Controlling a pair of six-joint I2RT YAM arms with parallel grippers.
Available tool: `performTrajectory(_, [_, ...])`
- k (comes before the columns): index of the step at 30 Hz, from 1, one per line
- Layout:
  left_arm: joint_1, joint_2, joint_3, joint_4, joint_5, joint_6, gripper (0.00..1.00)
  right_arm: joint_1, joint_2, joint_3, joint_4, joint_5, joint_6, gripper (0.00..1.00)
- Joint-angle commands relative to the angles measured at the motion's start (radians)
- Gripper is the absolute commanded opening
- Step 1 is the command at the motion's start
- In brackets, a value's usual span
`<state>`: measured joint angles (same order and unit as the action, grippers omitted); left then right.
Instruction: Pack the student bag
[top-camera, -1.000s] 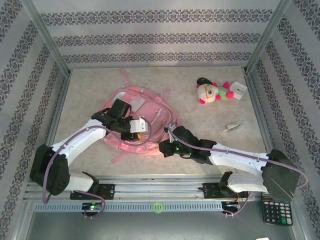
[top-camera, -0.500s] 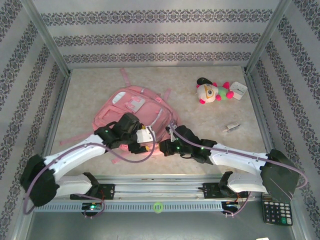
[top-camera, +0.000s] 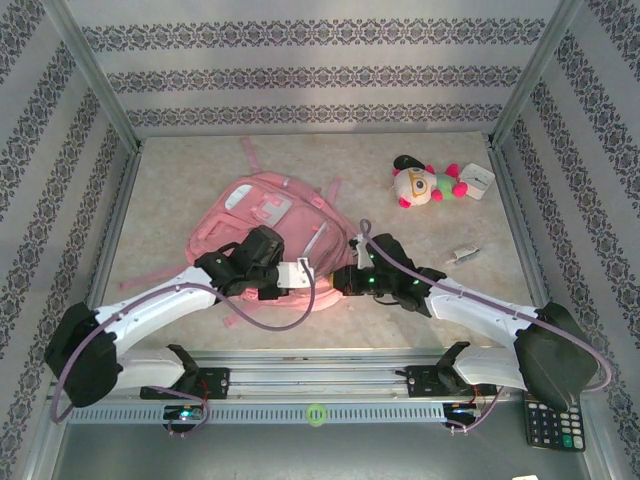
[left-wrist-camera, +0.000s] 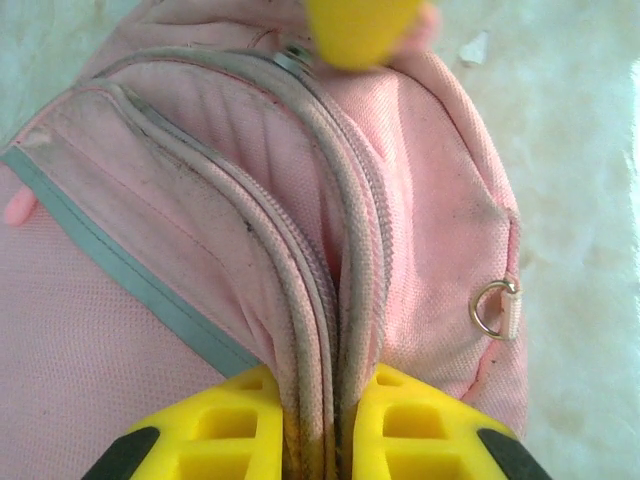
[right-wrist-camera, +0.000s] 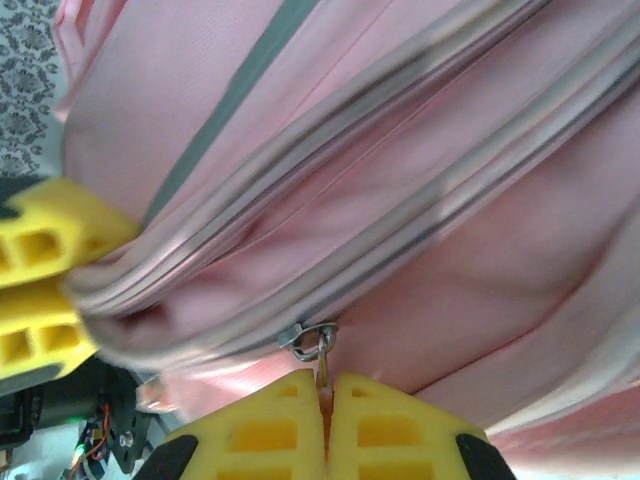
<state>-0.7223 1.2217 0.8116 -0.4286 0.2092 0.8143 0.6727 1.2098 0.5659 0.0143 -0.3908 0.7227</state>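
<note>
The pink student bag lies flat on the table, left of centre, its near right edge bunched between both grippers. My left gripper is shut on the bag's grey zipper seam, and the yellow fingers squeeze the piping together. My right gripper is shut on the metal zipper pull, which hangs from the slider. The left fingers show at the left of the right wrist view. A right fingertip shows at the top of the left wrist view.
A plush toy and a small white box lie at the back right. A small white item sits just beyond the right arm. A calculator lies outside the near right corner. Patterned walls enclose the table.
My left gripper moved slightly right at the bag's near right edge and shut on the zipper seam. The right gripper shifted up and slightly right, and the bag's near edge bunched up.
</note>
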Motion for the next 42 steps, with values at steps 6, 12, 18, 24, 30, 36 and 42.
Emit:
performTrajectory(6, [0.09,-0.181,-0.091,-0.278,-0.052,0.137,0.14,-0.011,0.008,-0.014,-0.073,-0.071,-0.088,0.0])
performTrajectory(12, [0.22,-0.241,-0.125,-0.249,-0.23,0.174,0.17,0.132,0.002,-0.027,0.021,-0.027,-0.008,0.0])
performTrajectory(18, [0.28,-0.244,-0.068,-0.291,-0.287,0.124,0.36,0.277,0.036,-0.04,0.176,0.091,0.129,0.0])
performTrajectory(24, [0.21,-0.301,0.064,-0.416,0.082,-0.113,0.63,0.27,0.025,-0.036,0.176,0.121,0.117,0.0])
performTrajectory(30, [-0.099,-0.238,0.013,-0.125,-0.085,-0.335,0.68,0.261,0.041,-0.017,0.172,0.081,0.1,0.0])
performTrajectory(36, [-0.178,-0.011,0.038,0.013,-0.268,-0.339,0.71,0.26,0.055,-0.009,0.171,0.065,0.092,0.0])
performTrajectory(42, [-0.177,0.039,-0.016,0.037,-0.222,-0.256,0.33,0.254,0.071,0.005,0.173,0.048,0.082,0.0])
